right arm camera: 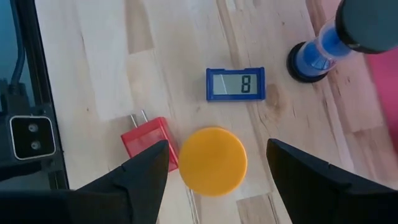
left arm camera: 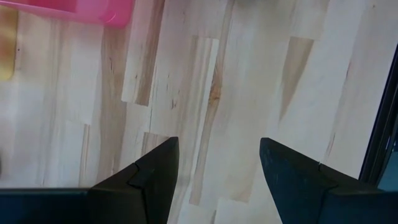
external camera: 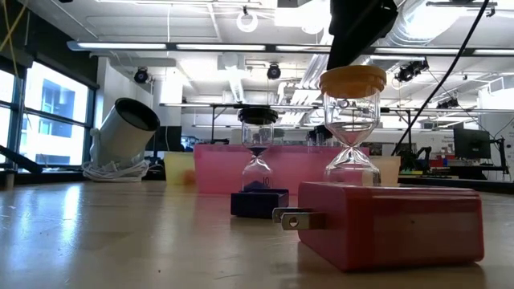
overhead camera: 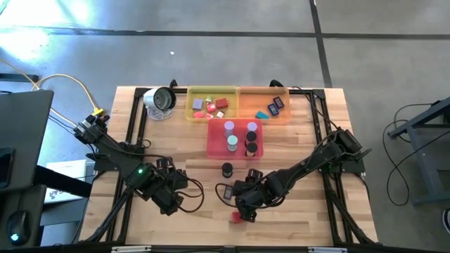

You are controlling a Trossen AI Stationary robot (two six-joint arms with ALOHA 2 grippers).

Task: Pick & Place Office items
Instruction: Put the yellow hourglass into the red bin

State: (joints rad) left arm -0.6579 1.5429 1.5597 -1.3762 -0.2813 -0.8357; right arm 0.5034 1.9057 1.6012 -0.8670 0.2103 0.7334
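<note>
Spanning most of the high view, the wooden table (overhead camera: 309, 211) carried three translucent trays at its far side: a yellow tray (overhead camera: 191, 105) and an orange tray (overhead camera: 247, 105) side by side, with a pink tray (overhead camera: 216, 140) just in front of them. A round silver-rimmed object (overhead camera: 160, 100) lay tilted beside the yellow tray. The left gripper (left arm camera: 217, 171) hung over bare wood near the front left of the table, its fingers spread with nothing between them. The right gripper (right arm camera: 217, 171) hovered over the front centre, fingers likewise spread wide and empty. Directly beneath it stood an orange-capped hourglass (right arm camera: 212, 160), upright, just beside a red plug block (right arm camera: 144, 142) lying on its side with two metal prongs. A small blue counter (right arm camera: 236, 83) showing an 8 lay near them, and a black-capped hourglass (right arm camera: 317, 53) with blue sand stood a little farther, by the pink tray's edge. More small pieces sat in all three trays.
</note>
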